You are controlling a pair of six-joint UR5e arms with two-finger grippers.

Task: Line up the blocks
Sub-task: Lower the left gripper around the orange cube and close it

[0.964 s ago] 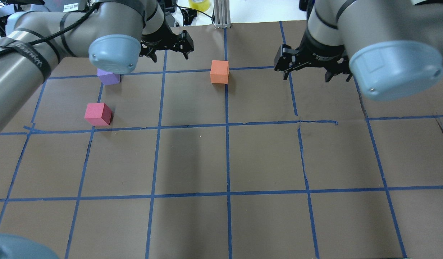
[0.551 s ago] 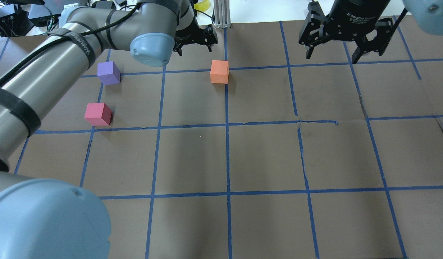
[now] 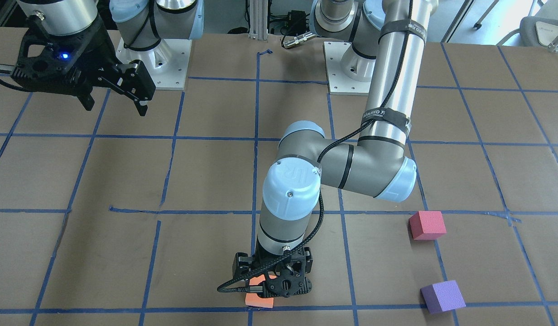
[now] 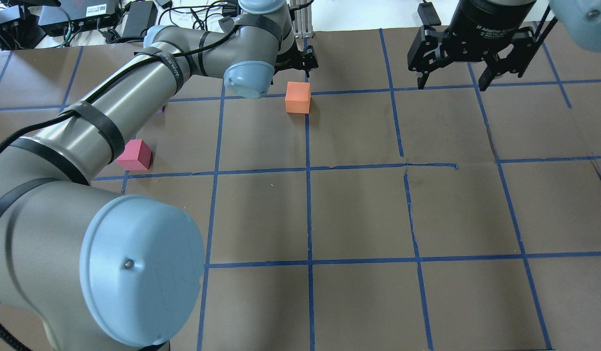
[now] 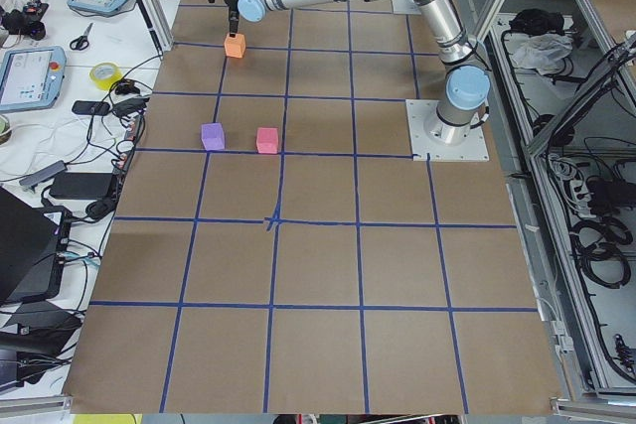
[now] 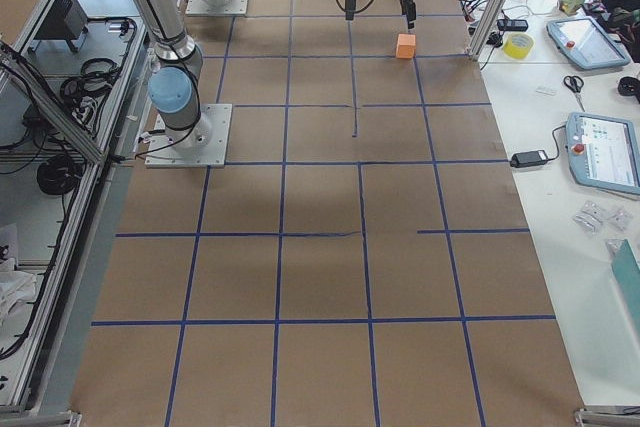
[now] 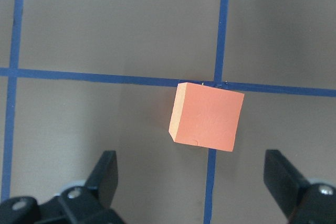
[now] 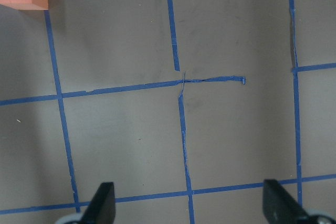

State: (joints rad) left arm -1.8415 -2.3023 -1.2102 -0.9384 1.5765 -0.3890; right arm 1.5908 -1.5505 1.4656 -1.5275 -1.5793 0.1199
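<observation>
**Entry: blocks-in-a-line task, opening stage**

1. Orange block point(image 7: 207, 114). It rests on the table point(image 4: 359, 209) at a crossing of the blue tape lines point(image 4: 309, 214), in the far middle of the work area. It stands alone, well apart from the other two blocks.
2. Pinkish-red block point(image 3: 426, 225). We log it on the robot's left side, flat on the table and untouched.
3. Purple block point(image 3: 442, 296). It is near the pinkish-red one and farther from the robot's base. The left arm hides most of it from overhead.
4. Left gripper point(image 7: 190, 163). It is spread wide and holds nothing. It hangs over the orange block, which the wrist camera shows between the two fingers point(image 7: 107, 174) sideways but a little ahead of them, and turned slightly off their line.
5. Right gripper point(image 4: 451, 80). It is spread wide and empty, parked above bare table on the robot's right, away from every block.

**Step in hand, as we judge it:** the approach to a first pick, with no block placed in line yet.

**Next move calls for:**
- We would nudge the left gripper forward until the block is centred.
- We would then match its slight turn and lower the fingers to straddle two opposite faces.
- We would close gently, since the block appears to be soft foam.
- A carry toward the other two blocks would follow.
</observation>
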